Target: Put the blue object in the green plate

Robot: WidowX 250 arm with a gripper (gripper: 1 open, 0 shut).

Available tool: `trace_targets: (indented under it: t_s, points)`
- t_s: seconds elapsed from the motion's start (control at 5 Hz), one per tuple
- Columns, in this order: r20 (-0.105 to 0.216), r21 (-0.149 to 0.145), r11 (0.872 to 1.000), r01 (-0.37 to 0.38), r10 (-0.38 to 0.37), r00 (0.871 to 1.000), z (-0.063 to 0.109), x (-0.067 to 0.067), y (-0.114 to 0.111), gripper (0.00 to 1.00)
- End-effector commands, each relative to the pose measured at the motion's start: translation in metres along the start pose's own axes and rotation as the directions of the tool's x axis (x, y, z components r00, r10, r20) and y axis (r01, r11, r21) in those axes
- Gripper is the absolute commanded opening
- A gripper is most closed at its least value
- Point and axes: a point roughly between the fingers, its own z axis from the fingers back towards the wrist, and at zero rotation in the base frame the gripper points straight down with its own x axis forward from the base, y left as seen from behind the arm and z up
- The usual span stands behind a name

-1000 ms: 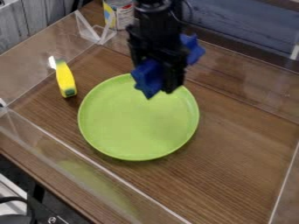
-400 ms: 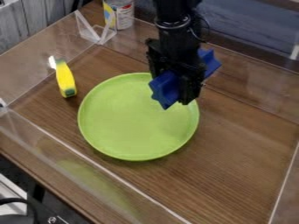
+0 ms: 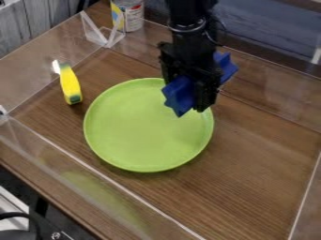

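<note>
— Where is the blue block (image 3: 181, 96)?
— The black robot gripper (image 3: 198, 82) has it, up at the top right edge of the round green plate (image 3: 148, 126)
— Are the fingers open?
— They are part way open, one on each side, and they have hold of the block. It is tilted, and blue shows on both sides of them
— Is it touching the plate?
— I cannot tell
— What else is there?
— A yellow thing with a white tip (image 3: 69, 83), left of the plate on the brown wood table (image 3: 245, 178)
</note>
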Motion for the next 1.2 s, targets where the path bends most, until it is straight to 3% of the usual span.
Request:
trace_targets:
  t_s: [0.0, 1.0]
  points:
    - [0.061, 0.015, 1.0, 0.002, -0.003, 0.998, 0.011, 0.014, 0.002, 0.0]
    - [0.089, 0.009, 1.0, 0.0, 0.0, 0.996, 0.007, 0.028, 0.003, 0.0]
